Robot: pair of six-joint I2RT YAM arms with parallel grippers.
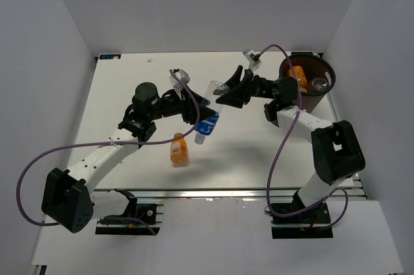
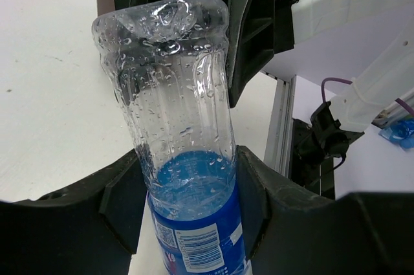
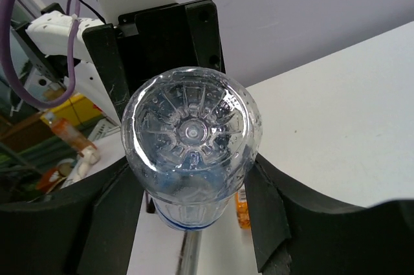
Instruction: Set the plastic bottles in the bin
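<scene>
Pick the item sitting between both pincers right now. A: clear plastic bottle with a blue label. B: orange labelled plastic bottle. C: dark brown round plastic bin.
A: the clear plastic bottle with a blue label lies between the fingers of the left pincer and the right pincer in both wrist views.

Four bottles are counted: one orange bottle [image 1: 179, 149] on the bench [image 1: 129, 77], a second orange bottle [image 1: 299, 78] in the bin [image 1: 320, 66], one blue-label bottle [image 1: 207, 122], and one plain clear bottle [image 1: 319, 83]. One bin is recorded.
</scene>
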